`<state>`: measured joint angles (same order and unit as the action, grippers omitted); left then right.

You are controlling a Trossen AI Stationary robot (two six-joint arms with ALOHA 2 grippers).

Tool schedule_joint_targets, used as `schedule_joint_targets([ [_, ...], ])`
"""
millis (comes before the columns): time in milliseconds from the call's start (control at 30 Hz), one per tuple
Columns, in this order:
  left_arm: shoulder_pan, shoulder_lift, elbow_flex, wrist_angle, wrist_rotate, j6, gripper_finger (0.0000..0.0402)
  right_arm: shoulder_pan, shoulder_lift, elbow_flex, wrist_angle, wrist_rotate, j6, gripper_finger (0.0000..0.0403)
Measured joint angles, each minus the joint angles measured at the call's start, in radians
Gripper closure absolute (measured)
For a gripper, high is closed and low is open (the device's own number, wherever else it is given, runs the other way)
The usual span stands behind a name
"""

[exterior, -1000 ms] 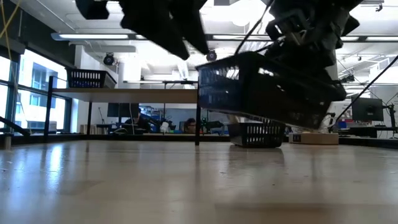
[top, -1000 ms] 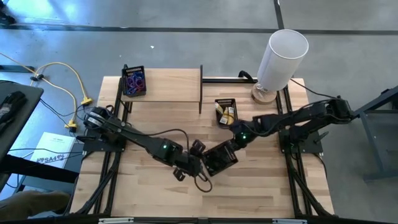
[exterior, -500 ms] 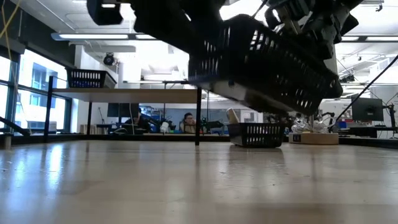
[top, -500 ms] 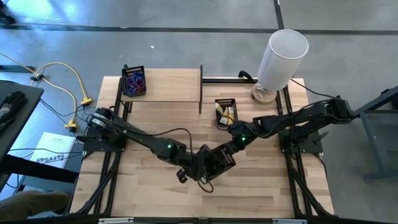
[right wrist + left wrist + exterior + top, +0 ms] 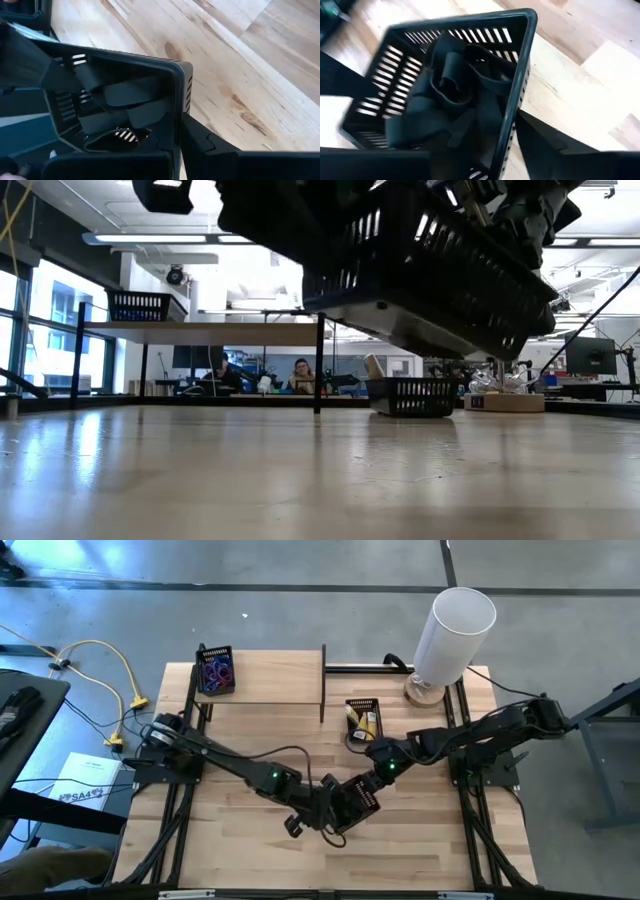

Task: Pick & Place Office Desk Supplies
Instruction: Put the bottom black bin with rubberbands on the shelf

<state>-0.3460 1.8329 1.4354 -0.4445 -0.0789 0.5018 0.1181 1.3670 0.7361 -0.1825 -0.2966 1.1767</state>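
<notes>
The right tool [image 5: 366, 783] is clenched on the rim of a black tray [image 5: 355, 802], lifted and tilted just below the centre of the high view. The left tool [image 5: 322, 812] straddles the tray's rim; whether it grips anything I cannot tell. Black strips [image 5: 451, 102] lie heaped inside the tray. To do this well, the right arm should hold the tray steady, and less tilted, while the left tool closes on the rim. Around: a second tray [image 5: 362, 718] with yellow packets [image 5: 366, 723] above centre, a third [image 5: 215, 671] with coloured loops [image 5: 215, 669] upper left, a white cylinder [image 5: 455, 631] upper right. The table [image 5: 250, 840] below is bare.
</notes>
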Motion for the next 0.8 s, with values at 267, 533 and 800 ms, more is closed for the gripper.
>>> schedule_joint_targets([
  [267, 0.000, 0.015, -0.001, 0.019, 0.039, -0.014, 0.0382, 0.000, 0.000, 0.000, 0.011, -0.030, -0.024, 0.0395],
  [533, -0.022, 0.015, -0.001, 0.030, 0.050, 0.009, 0.0400, -0.001, 0.000, 0.000, 0.069, -0.048, -0.042, 0.0345],
  [800, -0.037, 0.015, 0.005, 0.029, 0.000, -0.051, 0.0401, 0.000, -0.007, 0.000, 0.068, -0.045, -0.054, 0.0243],
])
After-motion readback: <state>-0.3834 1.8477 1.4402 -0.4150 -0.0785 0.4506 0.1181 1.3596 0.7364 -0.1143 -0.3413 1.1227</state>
